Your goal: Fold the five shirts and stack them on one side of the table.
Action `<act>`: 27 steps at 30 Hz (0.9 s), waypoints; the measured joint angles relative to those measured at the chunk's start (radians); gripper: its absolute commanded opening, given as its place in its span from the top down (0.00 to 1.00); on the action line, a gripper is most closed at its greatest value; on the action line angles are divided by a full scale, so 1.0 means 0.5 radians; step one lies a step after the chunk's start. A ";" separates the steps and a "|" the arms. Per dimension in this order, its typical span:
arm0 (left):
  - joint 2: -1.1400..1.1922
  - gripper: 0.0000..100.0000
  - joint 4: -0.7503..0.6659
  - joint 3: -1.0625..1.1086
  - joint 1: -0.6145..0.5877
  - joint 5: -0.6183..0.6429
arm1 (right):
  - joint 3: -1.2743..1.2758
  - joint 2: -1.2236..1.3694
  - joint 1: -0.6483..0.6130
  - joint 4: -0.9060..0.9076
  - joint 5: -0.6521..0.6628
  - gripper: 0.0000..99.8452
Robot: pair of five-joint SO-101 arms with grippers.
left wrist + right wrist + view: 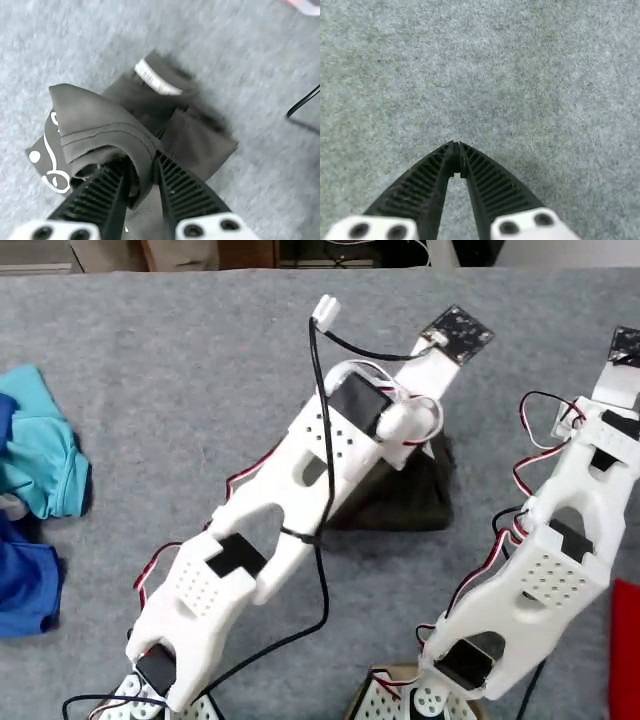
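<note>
Left jaws clamp a fold of the dark shirt [192, 145], bunched on the surface [180, 390], well apart from the blue shirts [25, 590]. Right jaws pinched together, empty. Thin grip: fabric may slip, undoing the fold.

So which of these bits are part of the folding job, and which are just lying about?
Job: dark shirt, pinched in the left gripper; teal shirt; blue shirt; red cloth, likely another shirt.
Just there: grey table cover; right gripper, shut over bare cover.
</note>
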 measured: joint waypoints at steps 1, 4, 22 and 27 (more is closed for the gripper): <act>0.000 0.98 -0.040 0.000 0.009 0.021 | 0.000 0.000 0.000 0.000 0.000 0.99; 0.000 0.98 -0.126 0.000 0.021 0.052 | 0.000 0.000 0.000 0.000 0.000 0.99; 0.169 0.96 -0.187 0.000 0.107 0.061 | 0.000 0.000 0.003 0.000 0.000 0.99; 0.169 0.79 -0.187 0.000 0.107 0.061 | 0.000 0.000 0.003 0.000 0.000 0.99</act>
